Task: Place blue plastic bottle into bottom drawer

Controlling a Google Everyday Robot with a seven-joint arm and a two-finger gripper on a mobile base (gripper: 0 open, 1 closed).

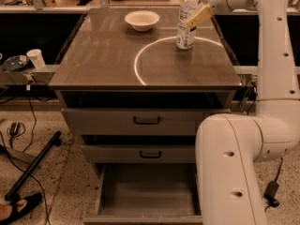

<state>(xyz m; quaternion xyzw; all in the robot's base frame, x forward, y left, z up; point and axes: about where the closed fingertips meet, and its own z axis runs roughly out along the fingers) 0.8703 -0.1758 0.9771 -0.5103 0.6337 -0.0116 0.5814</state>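
Blue plastic bottle (186,32) upright on the far right part of the grey cabinet top (98,55), white cap uppermost, base on the far arc of a pale ring of reflected light (138,64). Gripper (198,16) right at the bottle, reaching in from the right at the height of the upper body, below the cap. Tan tip slanted down and left across the near side of the bottle, overlapping it. Whether clenched on the bottle or merely set against it: cannot tell. No visible gap between the tan tip and the plastic. Bottle not lifted, not tilted.

White arm (276,55) down the right edge of the scene, with a large white joint (229,163) near and low, covering the right side of the drawers.

White bowl (142,19) on the far middle of the cabinet top, left of the bottle and well apart from it.

Bottom drawer (147,191) pulled out toward the near side, plain grey inside, nothing in it. Two shallower drawers with dark handles above, the middle drawer (150,153) and the top drawer (146,121).

Paper cup (35,58) on a ledge to the left of the cabinet.
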